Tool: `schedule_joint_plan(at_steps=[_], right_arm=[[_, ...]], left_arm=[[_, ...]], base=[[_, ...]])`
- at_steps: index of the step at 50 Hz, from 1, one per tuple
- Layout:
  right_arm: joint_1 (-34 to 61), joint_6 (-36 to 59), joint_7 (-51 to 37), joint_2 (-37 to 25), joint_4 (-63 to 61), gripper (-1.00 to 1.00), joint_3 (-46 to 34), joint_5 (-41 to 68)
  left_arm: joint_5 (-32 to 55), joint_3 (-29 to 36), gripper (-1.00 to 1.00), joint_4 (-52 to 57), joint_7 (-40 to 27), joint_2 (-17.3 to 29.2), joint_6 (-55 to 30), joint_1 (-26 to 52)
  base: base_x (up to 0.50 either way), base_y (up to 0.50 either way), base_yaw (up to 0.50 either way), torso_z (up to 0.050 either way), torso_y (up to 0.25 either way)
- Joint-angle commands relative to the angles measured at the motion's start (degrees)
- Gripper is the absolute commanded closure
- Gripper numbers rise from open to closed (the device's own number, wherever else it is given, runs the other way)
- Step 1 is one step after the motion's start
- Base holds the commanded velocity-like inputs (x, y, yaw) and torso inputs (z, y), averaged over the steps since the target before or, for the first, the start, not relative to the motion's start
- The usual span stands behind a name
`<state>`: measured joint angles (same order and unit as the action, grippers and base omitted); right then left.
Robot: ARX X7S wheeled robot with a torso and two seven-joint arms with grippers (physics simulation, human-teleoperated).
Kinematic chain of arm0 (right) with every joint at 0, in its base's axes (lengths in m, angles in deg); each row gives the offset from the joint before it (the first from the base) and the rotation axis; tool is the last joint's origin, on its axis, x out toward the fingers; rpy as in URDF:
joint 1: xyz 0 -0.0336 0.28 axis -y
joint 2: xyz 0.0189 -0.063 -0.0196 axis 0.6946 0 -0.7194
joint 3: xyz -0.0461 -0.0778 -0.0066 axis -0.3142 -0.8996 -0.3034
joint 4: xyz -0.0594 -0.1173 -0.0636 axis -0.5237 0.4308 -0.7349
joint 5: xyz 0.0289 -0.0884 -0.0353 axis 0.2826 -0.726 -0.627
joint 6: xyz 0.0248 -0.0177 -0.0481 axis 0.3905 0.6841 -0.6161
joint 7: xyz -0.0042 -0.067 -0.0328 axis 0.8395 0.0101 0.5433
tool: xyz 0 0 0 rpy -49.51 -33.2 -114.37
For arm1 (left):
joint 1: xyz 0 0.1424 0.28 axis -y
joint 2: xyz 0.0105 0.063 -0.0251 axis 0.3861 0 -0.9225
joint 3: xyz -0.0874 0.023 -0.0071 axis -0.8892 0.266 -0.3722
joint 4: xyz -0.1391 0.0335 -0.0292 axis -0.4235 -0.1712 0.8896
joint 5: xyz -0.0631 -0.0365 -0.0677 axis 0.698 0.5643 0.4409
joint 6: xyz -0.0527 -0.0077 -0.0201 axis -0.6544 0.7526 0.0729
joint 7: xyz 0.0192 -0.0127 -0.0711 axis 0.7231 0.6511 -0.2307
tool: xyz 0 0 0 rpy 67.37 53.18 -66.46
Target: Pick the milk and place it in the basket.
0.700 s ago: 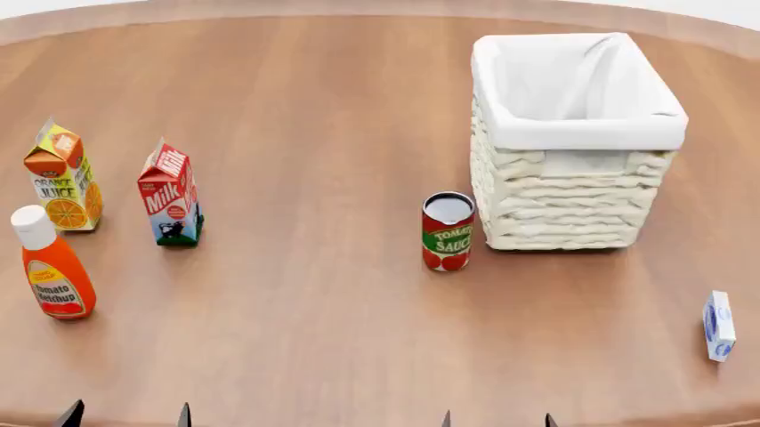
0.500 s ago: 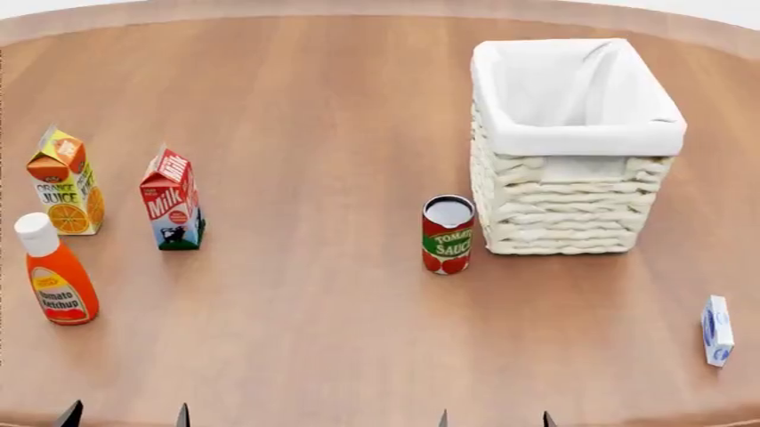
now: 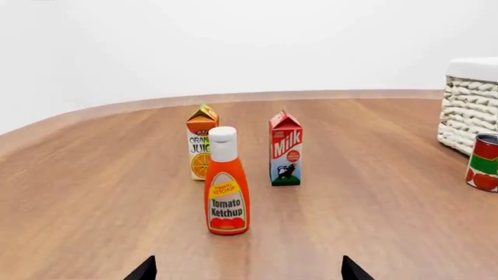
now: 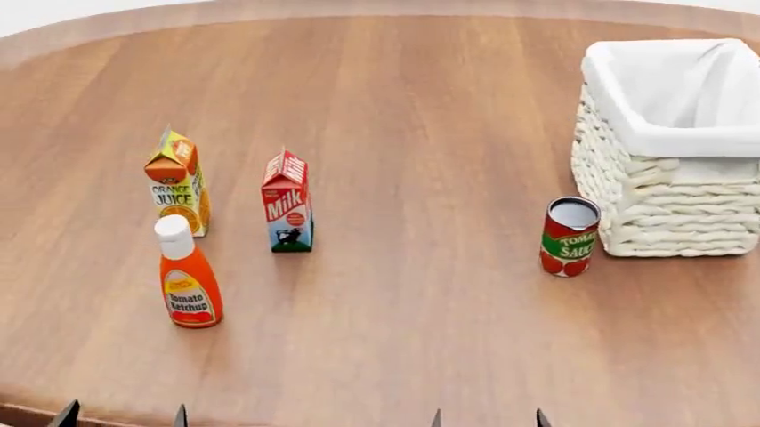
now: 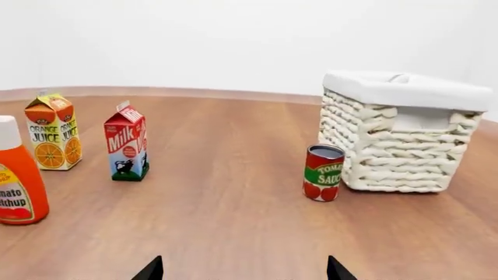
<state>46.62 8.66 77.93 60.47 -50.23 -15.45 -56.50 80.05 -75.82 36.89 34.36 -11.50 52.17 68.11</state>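
Fingers of the left gripper (image 3: 247,271) are showing only as two dark tips at the bottom edge of the left wrist view, spread wide with nothing between them. The ketchup (image 3: 226,183) is standing at centre, in front of the milk (image 3: 286,149), which is upright just right of centre with the juice (image 3: 203,142) to its left. A straight reach is risking a knock on the ketchup, or a grab at the like-sized juice.

In the head view, the left gripper (image 4: 123,414) and the right gripper (image 4: 489,415) are peeking in at the bottom edge, both parted and empty. The milk (image 4: 288,204) is sitting left of centre, well apart from the basket (image 4: 677,182) at the right edge; the can (image 4: 569,237) just beside the basket is risking a bump during the carry.

In the right wrist view, the right gripper (image 5: 242,269) is gaping at the bottom edge. The milk (image 5: 127,142) is standing at left, the can (image 5: 323,172) and basket (image 5: 398,143) at right
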Motion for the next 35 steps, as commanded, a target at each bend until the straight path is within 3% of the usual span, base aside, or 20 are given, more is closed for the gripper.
schedule_joint_plan(at_steps=[1,4,8,12,13,15,17,19,23,31,35], right_arm=[[1.08,2.4,-2.53,-0.45,1.02,-1.0,-0.7,-0.1],[1.11,1.85,-2.1,-0.65,1.14,-1.0,-0.75,1.02],[1.57,7.26,0.21,-1.31,-5.14,-1.0,0.36,6.43],[4.1,20.49,-0.97,-3.23,-18.3,-1.0,0.71,8.58],[6.63,27.7,-1.54,-4.12,-24.07,-1.0,0.85,9.52],[7.94,30.9,-1.67,-4.49,-26.59,-1.0,1.09,10.43],[16.23,46.09,-2.88,-6.26,-35.27,-1.0,1.38,12.68],[22.57,55.73,-2.79,-6.64,-38.4,-1.0,2.14,15.01],[31.72,67.61,-3.21,-7.07,-42.1,-1.0,3.25,17.72],[43.29,81.44,-3.43,-5.89,-45.71,-1.0,7.0,21.15],[42.84,81.04,-2.99,-6.23,-45.62,-1.0,7.1,21.63]], left_arm=[[0.13,1.17,-1.0,-0.78,-1.36,0.82,0.68,0.1],[0.22,1.55,-1.0,-0.16,-1.52,1.02,-0.16,0.08],[1.4,2.18,-1.0,6.93,-1.34,1.51,-8.3,0.56],[4.67,2.17,-1.0,18.22,-0.83,2.13,-22.18,3.72],[5.59,1.98,-1.0,23.05,-1.32,2.28,-27.66,5.86],[6.55,1.88,-1.0,25.31,-1.34,2.43,-30.36,6.91],[10.55,0.06,-1.0,33.02,-2.2,2.16,-42.81,13.93],[12.92,-1.72,-1.0,36.53,-3.26,1.9,-50.03,19.51],[17.39,-5.05,-1.0,40.91,-4.48,1.57,-61.86,29.1],[20.04,-7.14,-1.0,43.71,-5.81,1.56,-68.69,36.59],[20.21,-6.74,-1.0,43.53,-5.84,1.74,-67.98,36.34]], base=[[0.0,0.0,0.0,0.0,0.0],[0.0,0.0,0.0,0.0,0.0],[0.0,0.0,0.0,0.0,0.0],[0.0,0.0,0.0,0.0,0.0],[0.0,0.0,0.0,0.0,0.0],[0.0,0.0,0.0,0.0,0.0],[0.0,0.0,0.0,0.0,0.0],[0.0,0.0,0.0,0.0,0.0],[0.0,0.0,0.0,0.0,0.0],[0.0,0.0,0.0,0.0,0.0],[0.12,0.0,0.0,0.0,0.0]])
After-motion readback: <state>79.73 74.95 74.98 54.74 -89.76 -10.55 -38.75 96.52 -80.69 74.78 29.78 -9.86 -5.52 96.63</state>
